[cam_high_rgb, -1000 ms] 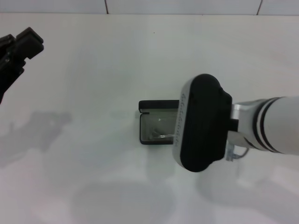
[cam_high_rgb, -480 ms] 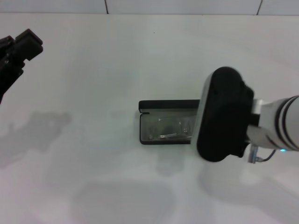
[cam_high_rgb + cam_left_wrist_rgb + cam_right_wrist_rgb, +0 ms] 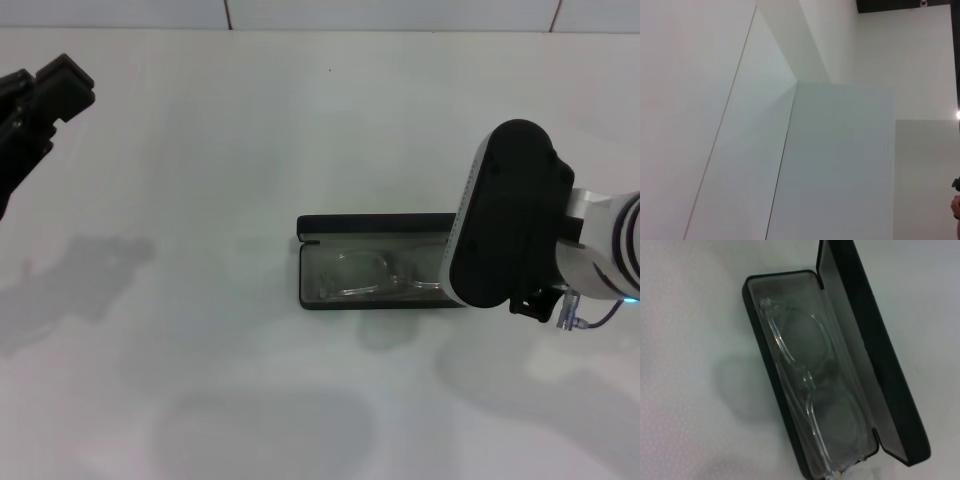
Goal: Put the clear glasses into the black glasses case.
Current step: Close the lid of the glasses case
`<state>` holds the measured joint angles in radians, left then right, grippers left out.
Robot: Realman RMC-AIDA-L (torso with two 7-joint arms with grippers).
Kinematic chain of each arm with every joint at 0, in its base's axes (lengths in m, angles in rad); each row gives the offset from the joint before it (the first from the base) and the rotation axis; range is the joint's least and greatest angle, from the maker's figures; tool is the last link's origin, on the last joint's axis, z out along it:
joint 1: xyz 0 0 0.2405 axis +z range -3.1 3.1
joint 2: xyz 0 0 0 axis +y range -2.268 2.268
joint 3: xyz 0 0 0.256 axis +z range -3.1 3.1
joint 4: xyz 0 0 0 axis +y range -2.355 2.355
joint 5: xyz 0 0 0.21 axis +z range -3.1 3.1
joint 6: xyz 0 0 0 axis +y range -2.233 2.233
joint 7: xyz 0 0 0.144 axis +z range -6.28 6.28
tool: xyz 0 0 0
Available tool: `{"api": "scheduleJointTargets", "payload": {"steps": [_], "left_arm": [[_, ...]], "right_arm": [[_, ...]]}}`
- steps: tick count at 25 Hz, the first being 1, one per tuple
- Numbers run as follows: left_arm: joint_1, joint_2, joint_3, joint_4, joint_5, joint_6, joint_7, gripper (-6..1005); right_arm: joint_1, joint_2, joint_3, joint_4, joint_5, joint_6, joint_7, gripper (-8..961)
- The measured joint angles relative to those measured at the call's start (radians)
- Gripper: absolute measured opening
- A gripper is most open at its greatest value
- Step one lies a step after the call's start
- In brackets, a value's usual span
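Black, the left gripper (image 3: 40, 100) sits high at the far left edge of the white table (image 3: 200, 200), well apart from everything else; whether its fingers are open or closed cannot be told. Near the middle, the black glasses case (image 3: 330, 225) lies open, lid raised at the back, with the clear glasses (image 3: 375, 275) resting inside its grey tray. Over the case's right end hangs the right gripper (image 3: 510, 230); its fingers are hidden, so their spread cannot be told.
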<state>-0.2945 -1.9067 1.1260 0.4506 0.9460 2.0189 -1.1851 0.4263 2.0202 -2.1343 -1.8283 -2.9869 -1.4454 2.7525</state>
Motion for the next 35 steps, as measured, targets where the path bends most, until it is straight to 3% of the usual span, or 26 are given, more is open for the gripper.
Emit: {"api": "scheduleJointTargets", "payload": {"steps": [8, 35], "left_arm": [[-0.006, -0.001, 0.0, 0.0, -0.002, 0.0, -0.007, 82], [-0.002, -0.008, 0.0, 0.002, -0.006, 0.002, -0.012, 82]], "right_arm": [[0.001, 0.001, -0.006, 0.067, 0.0, 0.089, -0.026, 124], [0.002, 0.003, -0.031, 0.119, 0.004, 0.171, -0.041, 119]]}}
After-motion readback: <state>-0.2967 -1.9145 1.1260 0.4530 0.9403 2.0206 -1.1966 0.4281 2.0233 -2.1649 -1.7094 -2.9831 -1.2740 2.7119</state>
